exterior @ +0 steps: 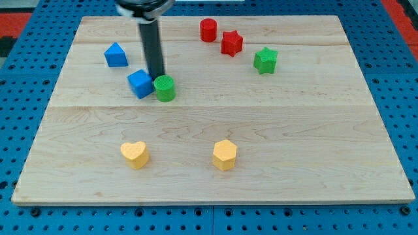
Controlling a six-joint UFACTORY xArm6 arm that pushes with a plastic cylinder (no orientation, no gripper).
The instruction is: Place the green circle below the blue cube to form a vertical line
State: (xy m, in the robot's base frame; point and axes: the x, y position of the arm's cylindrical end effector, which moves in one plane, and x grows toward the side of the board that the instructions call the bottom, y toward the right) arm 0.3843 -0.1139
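The green circle (165, 88) sits on the wooden board just right of the blue cube (140, 83), the two nearly touching. My rod comes down from the view's top, and my tip (157, 76) is moving at the upper edge of the green circle, between it and the blue cube's upper right corner.
A blue house-shaped block (115, 55) lies at upper left. A red cylinder (208, 30), a red star (231, 43) and a green star (265, 60) lie at upper right. A yellow heart (134, 155) and a yellow hexagon (224, 155) lie near the bottom. The board (313, 143) sits on a blue pegboard.
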